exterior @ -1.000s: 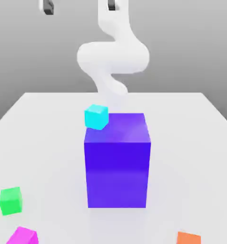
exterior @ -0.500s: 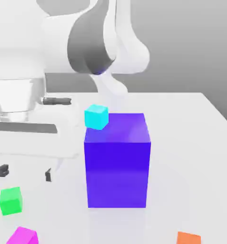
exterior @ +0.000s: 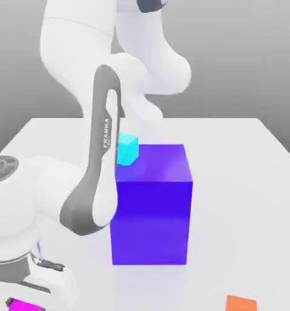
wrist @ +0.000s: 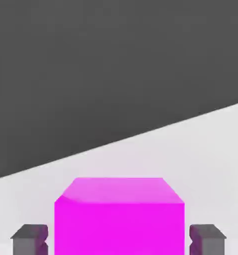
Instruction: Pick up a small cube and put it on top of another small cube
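A magenta cube [wrist: 119, 219] sits between my gripper [wrist: 119, 240] in the hand view. A dark fingertip [wrist: 30, 239] stands a little way off each of its side faces, so the gripper is still open around it. The cube rests on the white table. In the exterior view the arm's hand [exterior: 34, 276] is low at the near left corner, and a sliver of the magenta cube [exterior: 22, 305] shows under it. A cyan cube [exterior: 127, 149] lies on the back left corner of the large blue block. An orange cube [exterior: 240, 303] lies at the near right.
The tall blue block [exterior: 150, 206] stands in the middle of the white table [exterior: 232, 158]. My arm's elbow and forearm [exterior: 98, 164] cross in front of the block's left side. The table edge runs just beyond the magenta cube in the hand view.
The arm has swung down from high above the table to the near left corner. The fingers have come down around the magenta cube. The green cube is now covered by the arm.
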